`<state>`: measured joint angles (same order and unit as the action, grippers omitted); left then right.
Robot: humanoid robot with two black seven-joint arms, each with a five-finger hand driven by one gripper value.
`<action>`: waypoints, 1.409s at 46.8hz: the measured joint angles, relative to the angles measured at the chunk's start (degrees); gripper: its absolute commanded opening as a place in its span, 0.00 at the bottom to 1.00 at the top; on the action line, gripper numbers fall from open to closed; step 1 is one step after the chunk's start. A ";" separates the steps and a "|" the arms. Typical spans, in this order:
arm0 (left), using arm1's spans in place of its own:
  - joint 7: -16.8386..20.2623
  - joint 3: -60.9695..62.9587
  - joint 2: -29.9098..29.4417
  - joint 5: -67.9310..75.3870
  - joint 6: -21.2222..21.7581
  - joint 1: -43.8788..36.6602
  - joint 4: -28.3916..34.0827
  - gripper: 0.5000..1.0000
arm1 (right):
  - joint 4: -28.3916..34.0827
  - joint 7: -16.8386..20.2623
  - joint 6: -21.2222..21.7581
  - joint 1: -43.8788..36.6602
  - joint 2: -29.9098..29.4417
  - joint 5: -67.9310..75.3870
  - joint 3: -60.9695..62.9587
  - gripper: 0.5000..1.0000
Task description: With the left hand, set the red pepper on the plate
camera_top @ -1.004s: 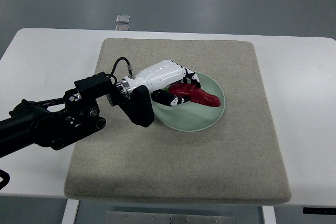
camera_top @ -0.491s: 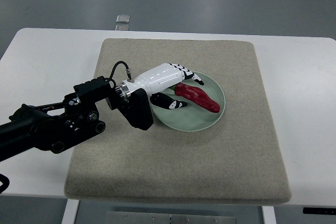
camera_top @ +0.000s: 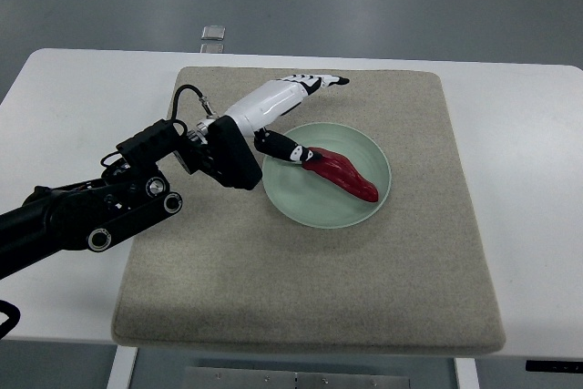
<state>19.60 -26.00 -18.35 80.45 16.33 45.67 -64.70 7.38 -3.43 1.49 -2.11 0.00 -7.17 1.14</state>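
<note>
From the top view, we saw the red pepper (camera_top: 342, 173) lying flat inside the green plate (camera_top: 301, 207), which sat on the tan mat (camera_top: 301, 298) on the white table (camera_top: 64, 97). Our left hand (camera_top: 291, 102) was above the plate's far-left rim, its fingers (camera_top: 321, 81) stretched out straight and holding nothing. The thumb (camera_top: 282, 148) pointed at the pepper's near end, very close; we could not tell if it touched.

We think the placing step was done and the letting-go step was in hand. The next move called for pulling the arm away gently, so the thumb would not bump the pepper. We did not see the right hand.
</note>
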 measured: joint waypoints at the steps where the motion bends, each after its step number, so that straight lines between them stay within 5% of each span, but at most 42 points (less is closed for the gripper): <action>1: 0.00 -0.42 0.00 -1.77 0.05 -0.06 0.03 0.98 | 0.00 0.00 0.00 0.00 0.00 0.00 0.00 0.86; 37: 0.55 -15.28 -0.69 -45.48 -0.23 -5.50 4.17 0.99 | 0.00 0.00 0.00 0.00 0.00 0.00 0.00 0.86; 66: 1.94 -21.06 -1.20 -72.10 -7.96 -6.78 11.00 1.00 | 0.00 0.00 0.00 0.01 0.00 0.00 0.00 0.86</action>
<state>21.54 -47.07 -19.55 8.35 8.37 38.89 -53.70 7.38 -3.43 1.49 -2.11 0.00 -7.16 1.14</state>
